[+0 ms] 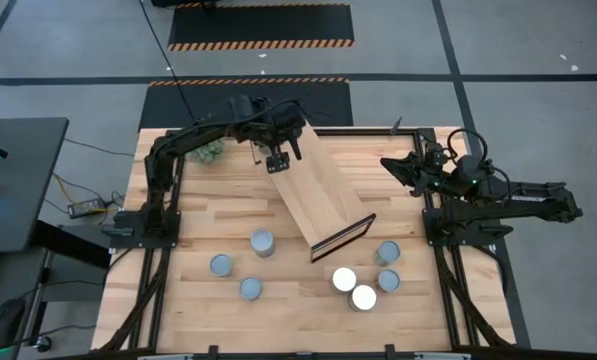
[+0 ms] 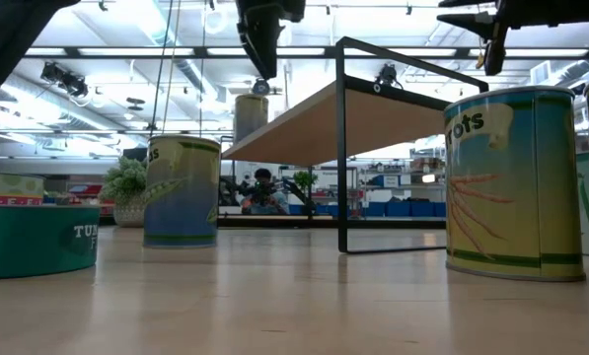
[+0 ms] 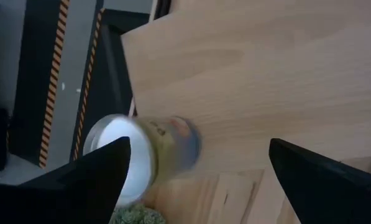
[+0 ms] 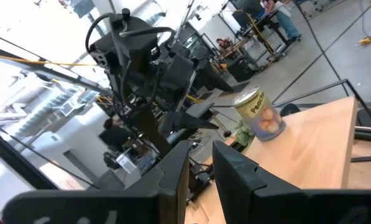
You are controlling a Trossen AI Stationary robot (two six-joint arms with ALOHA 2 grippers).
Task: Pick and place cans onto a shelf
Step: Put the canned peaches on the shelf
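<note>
While the butcher-block table (image 1: pixel 178 320) takes up most of the high view, the piece that matters is the shelf (image 1: pixel 318 190), a long plank of pale smooth wood on a thin dark metal frame, lying slantwise with its long axis running from the far left toward the near right. One can (image 3: pixel 149 152) stands upright on the far end of that plank, close to the corner; the left wrist view shows its round silvery top and printed label, and the right wrist view shows it again as a short cylinder on the wood. The left gripper (image 1: pixel 281 157) hangs over this same end with its fingers spread wide and nothing between them, the can lying just off to one side of its opening, so I judge that the can is set down and let go. Seven more cans (image 1: pixel 262 242) wait on the tabletop at the near side: three grey-topped ones left of the shelf's framed end, and four right of it, two of them with cream tops. The left arm is nearer the three left cans. The right gripper (image 1: pixel 399 167) rests over the far right of the table, fingers nearly pressed together and empty, nearer the right-hand four. A green spiky plant (image 1: pixel 210 151) sits beside the left arm.
</note>
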